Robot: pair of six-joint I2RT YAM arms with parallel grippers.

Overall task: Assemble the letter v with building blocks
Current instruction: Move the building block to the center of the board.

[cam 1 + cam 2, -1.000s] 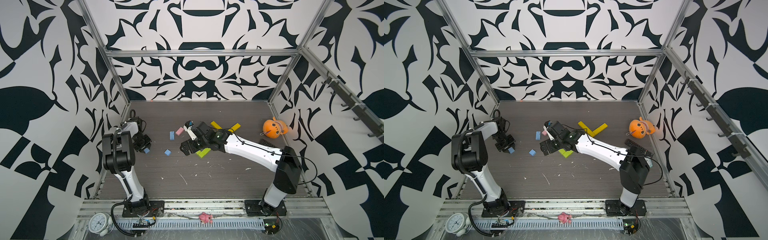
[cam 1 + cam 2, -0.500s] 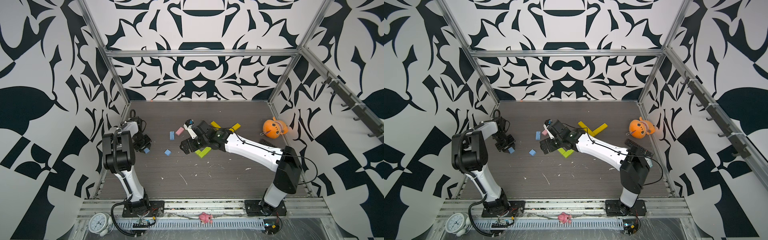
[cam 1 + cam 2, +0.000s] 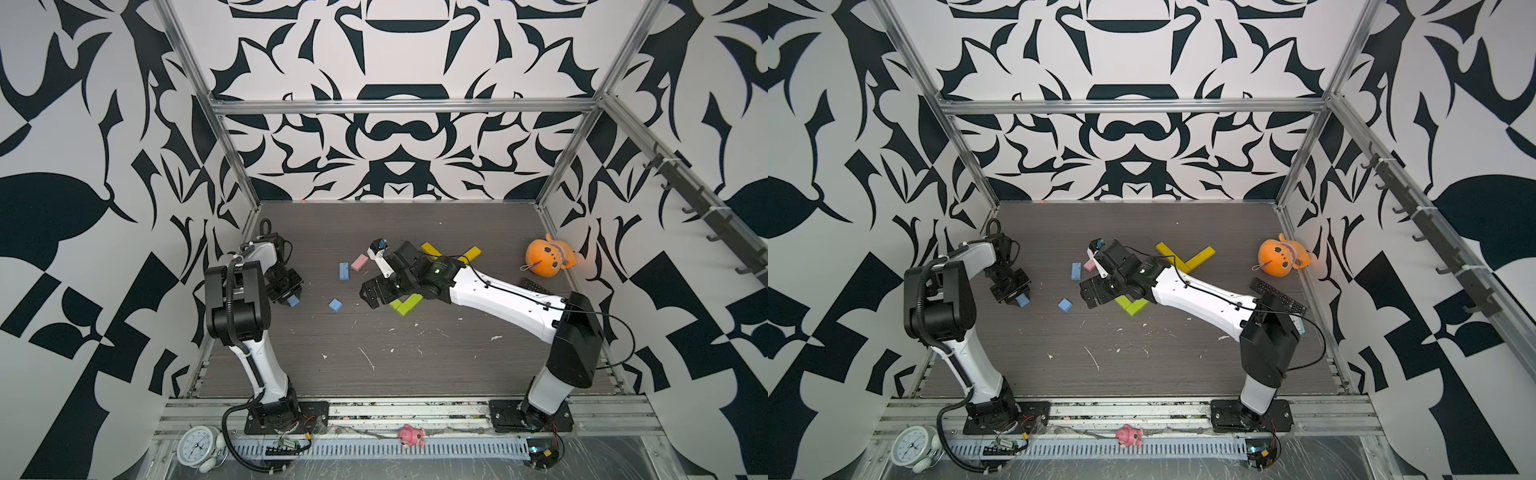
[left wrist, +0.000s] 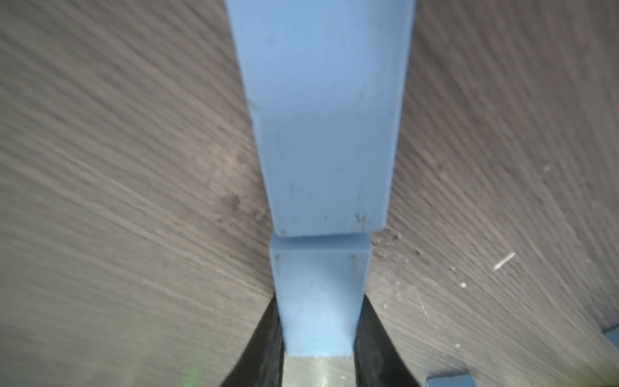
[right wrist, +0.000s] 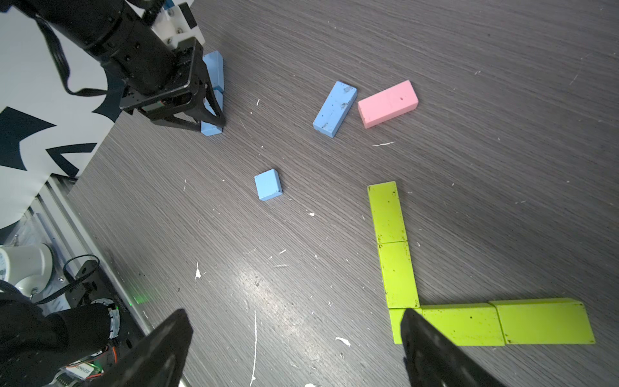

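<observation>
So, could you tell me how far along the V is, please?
Looks done: lime green blocks lie in a two-armed angle; yellow blocks form another. In hand: the left hand is shut on a light blue block, next to a second blue block. Left: a blue bar, pink block and blue cube lie loose; right hand open.

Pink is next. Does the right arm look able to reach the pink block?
Probably yes: the right gripper is open, empty; the pink block lies nearby, long sides free, a blue block crowding one end.
</observation>
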